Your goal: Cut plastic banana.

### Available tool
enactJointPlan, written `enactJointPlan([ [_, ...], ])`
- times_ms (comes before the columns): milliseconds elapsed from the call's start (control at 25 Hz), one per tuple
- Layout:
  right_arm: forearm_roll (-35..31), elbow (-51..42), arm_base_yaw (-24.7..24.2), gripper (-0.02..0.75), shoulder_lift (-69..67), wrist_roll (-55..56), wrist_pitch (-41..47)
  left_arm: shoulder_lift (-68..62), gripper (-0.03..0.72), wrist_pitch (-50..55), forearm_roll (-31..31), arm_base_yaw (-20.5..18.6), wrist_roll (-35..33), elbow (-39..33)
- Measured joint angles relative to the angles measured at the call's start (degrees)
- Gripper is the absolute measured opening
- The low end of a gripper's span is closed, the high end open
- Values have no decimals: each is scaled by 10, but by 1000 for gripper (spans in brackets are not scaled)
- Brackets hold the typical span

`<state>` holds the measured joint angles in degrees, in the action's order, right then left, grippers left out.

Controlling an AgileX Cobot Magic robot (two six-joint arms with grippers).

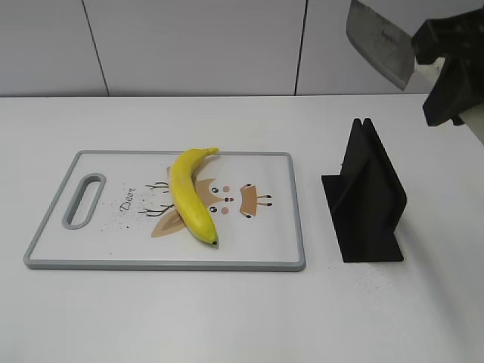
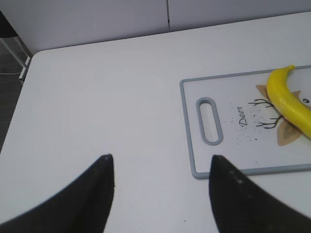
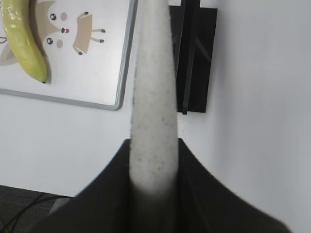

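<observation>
Nearest us, the cutting board (image 1: 164,259) lies flat on the white table (image 1: 227,325), the plastic banana (image 1: 190,198) resting across its deer picture. Our right gripper (image 3: 153,165) clamps a cleaver (image 1: 380,41), raised high above the black knife stand (image 1: 367,198). Our left gripper (image 2: 160,187), jaws wide and empty, hovers left of the board.

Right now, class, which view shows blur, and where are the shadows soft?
Right wrist view: the knife in the right gripper is blurred, too close to the lens, while the banana is sharp. Exterior view: even light, with only a soft shadow beside the black stand. Left wrist view: the left gripper's fingers are dark and soft-edged.
</observation>
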<state>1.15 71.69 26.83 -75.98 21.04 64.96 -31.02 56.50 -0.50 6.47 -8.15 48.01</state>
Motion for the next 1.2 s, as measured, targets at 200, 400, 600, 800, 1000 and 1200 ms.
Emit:
enactJointPlan([
  [200, 4, -44, 0, 181, 13, 18, -13, 114, 589, 20, 1, 0, 2, -71],
  [400, 13, -66, 0, 181, 16, 34, -35, 208, 589, 57, 1, 0, 2, -133],
  [600, 14, -89, 0, 181, 16, 44, -60, 283, 581, 68, 5, 0, 2, -172],
  [800, 14, -110, 0, 181, 16, 52, -76, 298, 573, 45, 5, 0, 3, -187],
  [1000, 14, -133, 0, 181, 16, 61, -95, 298, 552, 39, 5, 0, 6, -188],
  [1200, 20, -150, 0, 181, 16, 70, -118, 298, 548, 39, 5, 0, 6, -188],
])
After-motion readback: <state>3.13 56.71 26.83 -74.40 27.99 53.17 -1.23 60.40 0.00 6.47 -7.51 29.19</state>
